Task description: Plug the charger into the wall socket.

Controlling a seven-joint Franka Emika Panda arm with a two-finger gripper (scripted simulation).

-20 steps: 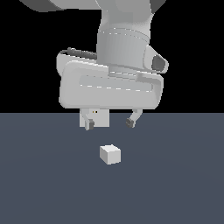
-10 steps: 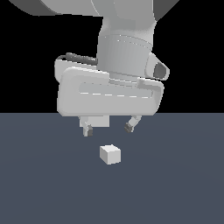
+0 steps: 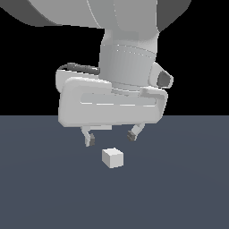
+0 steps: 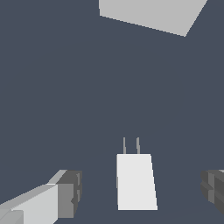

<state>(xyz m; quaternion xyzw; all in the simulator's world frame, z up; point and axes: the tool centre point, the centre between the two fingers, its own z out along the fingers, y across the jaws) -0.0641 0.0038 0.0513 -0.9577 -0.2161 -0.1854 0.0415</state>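
The charger [image 3: 112, 157] is a small off-white cube lying on the dark grey floor. In the wrist view the charger [image 4: 135, 181] shows two thin prongs pointing toward the wall socket [image 4: 151, 15], a light-grey plate at the frame's edge, some way off. My gripper [image 3: 111, 137] hovers just above and behind the charger in the exterior view, open and empty. In the wrist view the gripper [image 4: 142, 192] has one finger on each side of the charger, with gaps on both sides. Only a thin strip of the socket shows in the exterior view, beneath the gripper's body.
The dark grey floor [image 3: 188, 188] spreads around the charger. My arm's large white body [image 3: 112, 103] fills the upper part of the exterior view.
My gripper has come lower, toward the charger, and the arm has turned slightly. The charger has not moved.
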